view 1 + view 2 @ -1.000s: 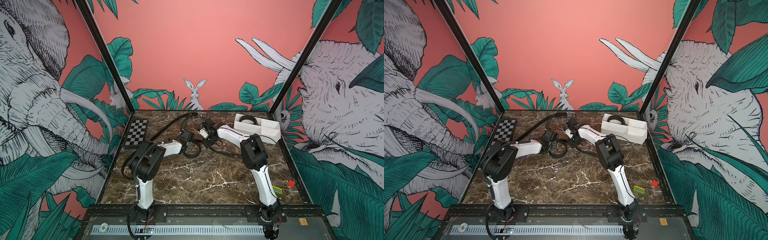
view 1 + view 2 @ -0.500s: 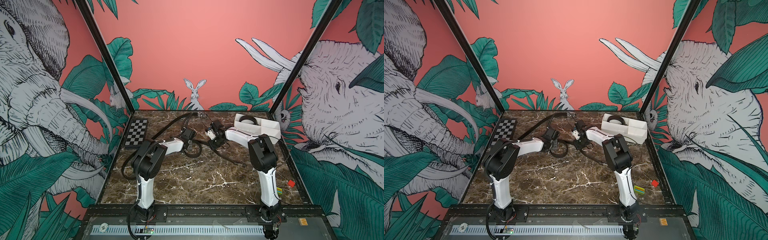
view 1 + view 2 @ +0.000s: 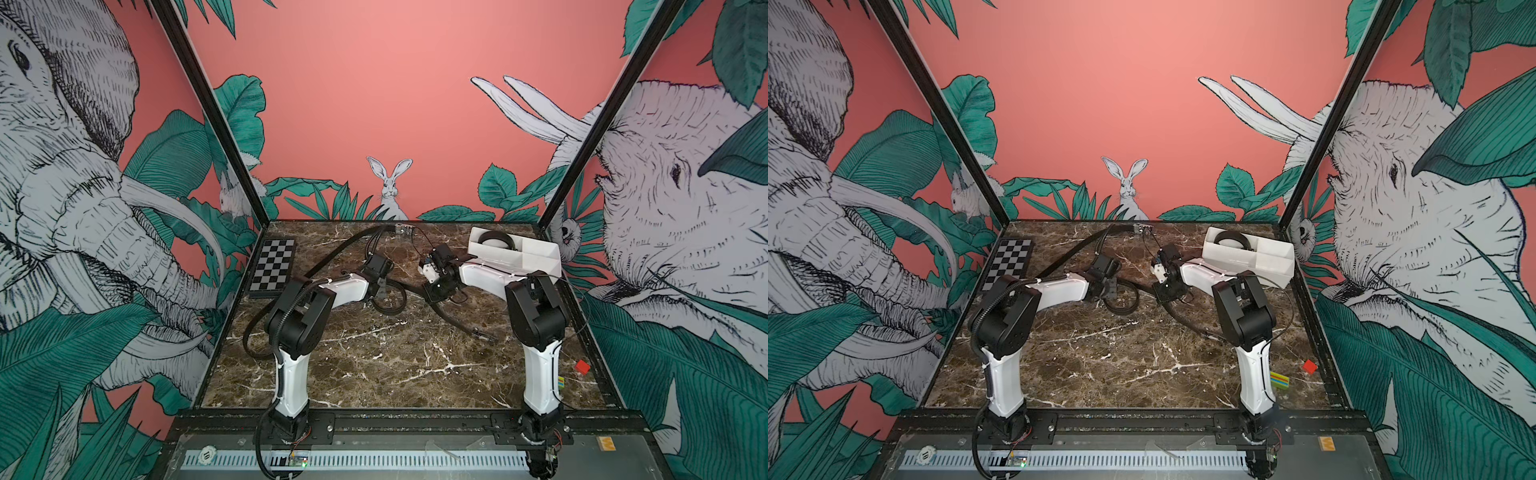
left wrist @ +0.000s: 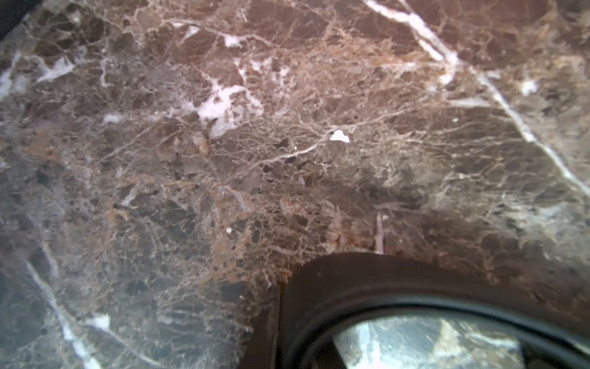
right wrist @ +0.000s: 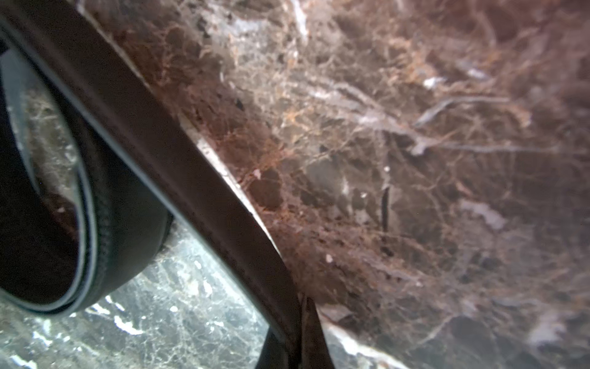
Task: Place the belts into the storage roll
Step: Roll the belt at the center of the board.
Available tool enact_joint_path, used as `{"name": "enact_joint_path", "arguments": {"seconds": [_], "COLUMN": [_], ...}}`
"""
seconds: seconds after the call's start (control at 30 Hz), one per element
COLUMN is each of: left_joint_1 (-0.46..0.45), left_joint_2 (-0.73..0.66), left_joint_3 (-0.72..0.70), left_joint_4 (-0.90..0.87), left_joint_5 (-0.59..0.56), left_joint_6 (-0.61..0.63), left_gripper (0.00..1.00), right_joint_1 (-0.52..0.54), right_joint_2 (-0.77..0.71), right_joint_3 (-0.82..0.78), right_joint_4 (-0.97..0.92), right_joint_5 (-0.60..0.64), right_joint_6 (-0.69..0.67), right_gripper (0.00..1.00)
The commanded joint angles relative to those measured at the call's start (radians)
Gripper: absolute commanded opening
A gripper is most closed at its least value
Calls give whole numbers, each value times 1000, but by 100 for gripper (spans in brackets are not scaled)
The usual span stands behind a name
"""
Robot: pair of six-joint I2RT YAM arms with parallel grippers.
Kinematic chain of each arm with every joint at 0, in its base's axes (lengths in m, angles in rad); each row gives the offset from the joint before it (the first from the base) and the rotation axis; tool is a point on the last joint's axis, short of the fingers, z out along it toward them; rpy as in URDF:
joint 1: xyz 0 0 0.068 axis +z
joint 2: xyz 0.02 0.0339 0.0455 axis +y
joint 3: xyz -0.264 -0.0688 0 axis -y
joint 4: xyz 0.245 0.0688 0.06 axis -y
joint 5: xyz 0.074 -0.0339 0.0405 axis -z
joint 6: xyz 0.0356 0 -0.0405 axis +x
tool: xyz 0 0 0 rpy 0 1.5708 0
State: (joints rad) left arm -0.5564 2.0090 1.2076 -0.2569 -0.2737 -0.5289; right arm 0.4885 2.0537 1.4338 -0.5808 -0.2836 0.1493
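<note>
The belts [image 4: 383,278] lie apart; the loose belt [image 5: 178,166] trails over the marble table [image 3: 374,374] from its buckle end up into the right gripper [image 3: 435,296], whose jaws are clamped on the strap; its loop lies just beside the left gripper [image 3: 380,289], whose grip I cannot tell; beyond the right gripper, a coiled belt [image 3: 494,234] sits in the storage roll's [image 3: 540,262] nearest end compartment; a third belt [image 3: 332,258] stretches beyond the left gripper.
</note>
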Motion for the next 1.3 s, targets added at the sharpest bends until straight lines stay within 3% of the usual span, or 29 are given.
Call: {"name": "enact_joint_path", "arguments": {"seconds": [0.0,0.23,0.37,0.43,0.5,0.6,0.8,0.97,1.1,1.27], "left_joint_1": [30,18,18,16,17,10,-16,-27,-31,-36], "left_joint_2": [232,235,245,249,251,252,265,278,276,286], "left_joint_3": [-89,-40,-35,-30,-19,1,21,6,-18,-19], "left_joint_4": [-402,-412,-402,-388,-375,-358,-340,-324,-293,-272], "left_joint_5": [116,123,145,166,188,224,258,264,273,285], "left_joint_6": [-65,-80,-85,-92,-105,-127,-142,-139,-148,-151], "left_gripper": [1,0,0,0,0,0,0,0,0,0], "right_joint_1": [4,130,144,139,139,163,287,315,274,138], "right_joint_2": [-47,-142,-177,-176,-162,-155,-130,-105,-160,-200], "right_joint_3": [-72,-224,-239,-212,-188,-204,-200,-132,-79,-59], "right_joint_4": [-176,-29,-4,-43,-78,-42,158,324,203,79], "right_joint_5": [38,-71,-68,-33,-13,-66,-130,-227,-198,-131], "right_joint_6": [103,308,332,301,283,331,511,604,538,421], "right_gripper": [6,37,47,47,41,37,45,49,58,62]}}
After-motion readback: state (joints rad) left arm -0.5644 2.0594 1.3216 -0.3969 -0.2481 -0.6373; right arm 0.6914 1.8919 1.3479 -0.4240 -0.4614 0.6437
